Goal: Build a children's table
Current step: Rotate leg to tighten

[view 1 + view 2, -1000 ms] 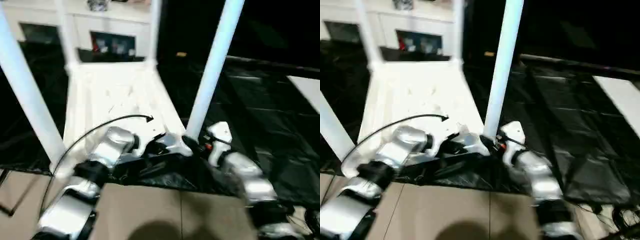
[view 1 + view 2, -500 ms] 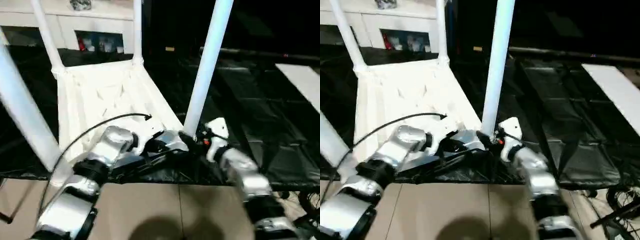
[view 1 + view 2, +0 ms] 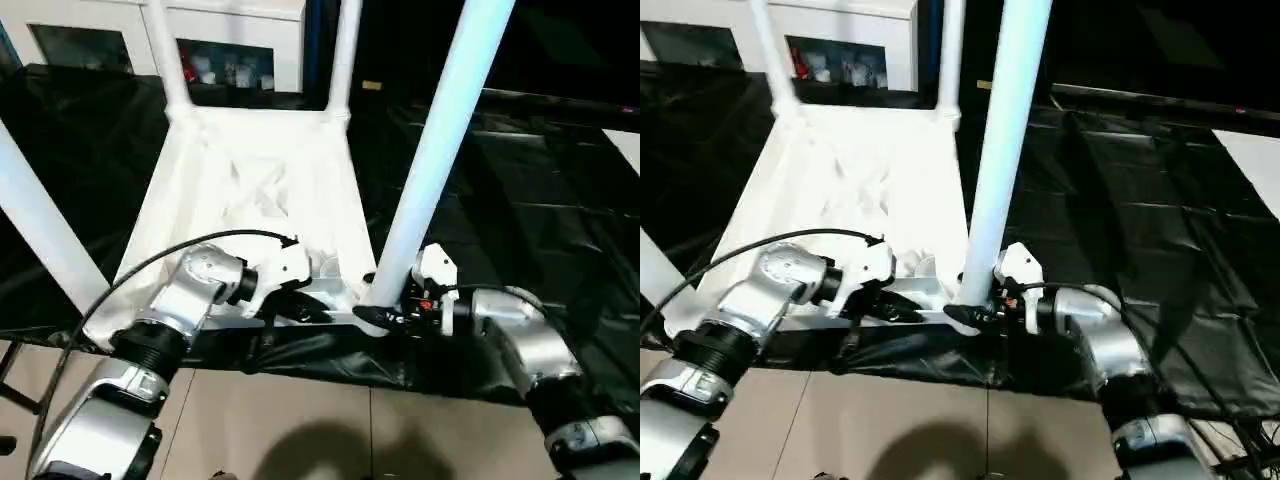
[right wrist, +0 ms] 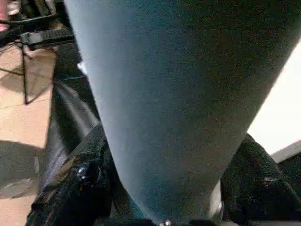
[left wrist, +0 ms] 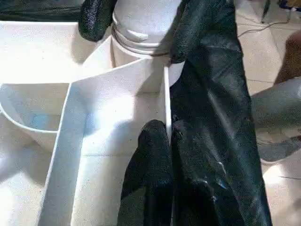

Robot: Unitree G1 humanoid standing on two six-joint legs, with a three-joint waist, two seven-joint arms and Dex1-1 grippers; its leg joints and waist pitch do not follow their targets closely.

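The children's table lies upside down on black sheeting, its ribbed underside (image 3: 250,180) facing up. Its white legs stand up from the corner sockets: near right (image 3: 440,150), near left (image 3: 40,230), far left (image 3: 165,60) and far right (image 3: 345,55). My left gripper (image 3: 310,310) is shut on a thin white rib (image 5: 165,94) of the underside, just beside the near right socket. My right gripper (image 3: 385,318) sits at the foot of the near right leg (image 4: 178,94), one black finger (image 4: 89,188) on each side, close against it.
Black plastic sheeting (image 3: 520,170) covers the work table around the children's table, with bare tan floor (image 3: 300,420) in front of it. White cabinets (image 3: 240,40) stand behind the table. A black cable (image 3: 190,250) loops over my left forearm. A white panel (image 3: 1255,160) lies at far right.
The whole view has shifted with the head's motion. Both grippers stay at the near right corner; my right gripper has settled lower around the leg's foot and my right forearm lies flatter.
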